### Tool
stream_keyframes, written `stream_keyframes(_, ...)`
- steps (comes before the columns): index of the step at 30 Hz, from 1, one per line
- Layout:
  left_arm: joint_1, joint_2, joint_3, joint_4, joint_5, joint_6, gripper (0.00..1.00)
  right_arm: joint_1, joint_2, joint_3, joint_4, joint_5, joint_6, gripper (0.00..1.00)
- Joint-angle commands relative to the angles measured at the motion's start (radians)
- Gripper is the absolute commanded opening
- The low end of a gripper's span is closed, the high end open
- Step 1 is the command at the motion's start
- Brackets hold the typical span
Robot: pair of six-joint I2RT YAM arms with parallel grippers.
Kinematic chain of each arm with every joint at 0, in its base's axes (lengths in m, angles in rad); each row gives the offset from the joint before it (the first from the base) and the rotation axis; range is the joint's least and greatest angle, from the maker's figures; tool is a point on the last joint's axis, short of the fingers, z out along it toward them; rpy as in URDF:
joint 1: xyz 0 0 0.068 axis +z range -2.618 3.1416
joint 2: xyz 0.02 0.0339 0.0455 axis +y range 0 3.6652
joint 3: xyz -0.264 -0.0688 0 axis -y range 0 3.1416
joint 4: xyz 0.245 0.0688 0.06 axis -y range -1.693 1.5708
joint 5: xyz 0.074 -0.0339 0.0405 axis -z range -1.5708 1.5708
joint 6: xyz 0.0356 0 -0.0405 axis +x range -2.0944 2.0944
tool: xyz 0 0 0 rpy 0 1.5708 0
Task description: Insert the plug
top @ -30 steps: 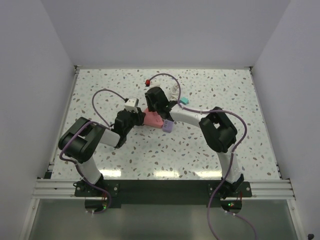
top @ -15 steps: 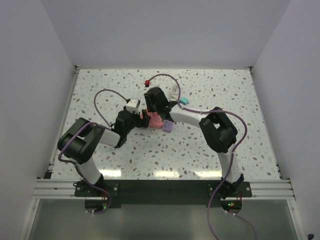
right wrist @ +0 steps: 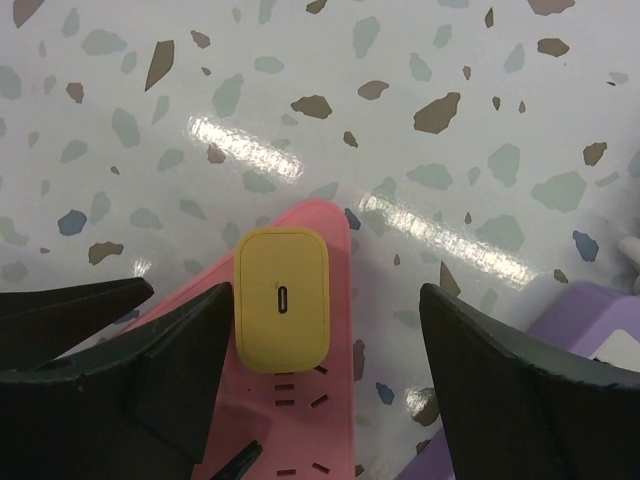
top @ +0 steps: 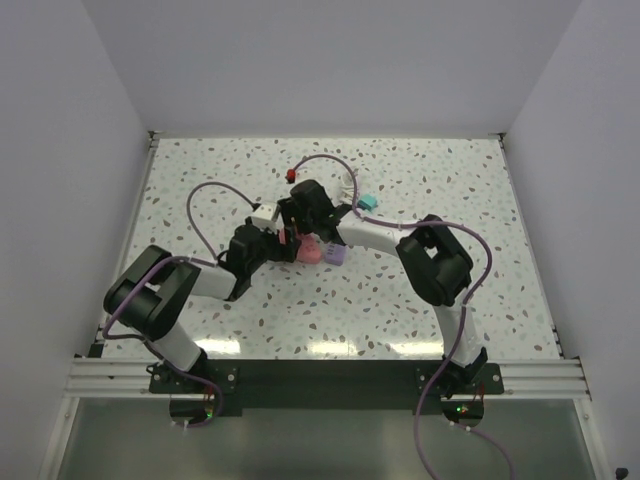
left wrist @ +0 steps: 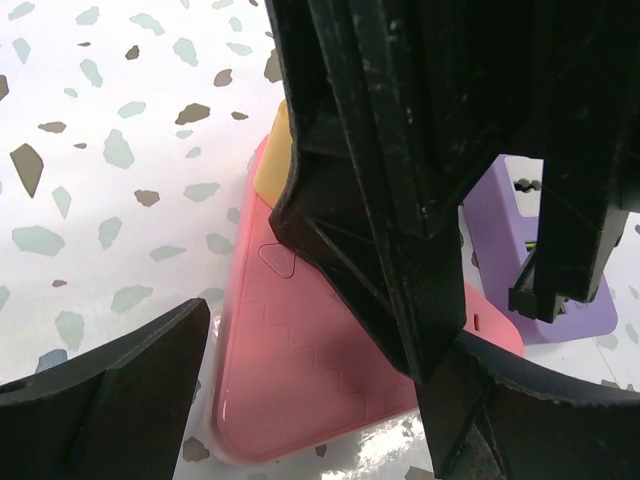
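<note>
Both pincers have let go. R pincer (right wrist: 340, 378), narrower a sec ago, now has its fingers spread either side of the yellow plug (right wrist: 282, 298). L pincer (left wrist: 310, 405) has widened off the pink power strip (top: 310, 251). R pincer has shifted slightly nearer. Strip now sits slightly nearer. L elbow (top: 145, 298) has dropped out to near-left. Red connector (top: 292, 176) has slid a bit nearer.

Table surface (right wrist: 450, 120): smooth, glossy speckled finish with bright reflections. Pink power strip (left wrist: 300, 380): smooth, glossy plastic. Yellow plug (right wrist: 281, 297): matt plastic. Purple block (left wrist: 500, 240): matt plastic. Left gripper (left wrist: 320, 350), fingers (left wrist: 120, 390): black matt plastic.
</note>
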Motion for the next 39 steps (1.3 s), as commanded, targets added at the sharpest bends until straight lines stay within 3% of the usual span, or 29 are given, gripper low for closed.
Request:
stream_keyframes(1,0.005,-0.055,-0.005,0.018,-0.047,-0.003,0.83,0.033,-0.035,0.005,-0.136,-0.063,-0.034,0.79)
stream_keyframes(15,0.007,-0.148,-0.038,-0.006,-0.109,0.005,0.84,-0.030,-0.309,-0.144,-0.041,-0.154,-0.024,0.88)
stream_keyframes(22,0.005,-0.188,-0.060,-0.002,-0.104,0.024,0.84,-0.177,-0.392,-0.239,-0.008,-0.181,-0.009,0.89)
stream_keyframes(31,0.005,-0.217,-0.078,0.001,-0.093,0.039,0.84,-0.377,-0.354,-0.362,0.025,-0.206,-0.021,0.88)
stream_keyframes(39,0.005,-0.205,-0.074,0.004,-0.080,0.047,0.84,-0.418,-0.291,-0.367,0.053,-0.261,-0.057,0.88)
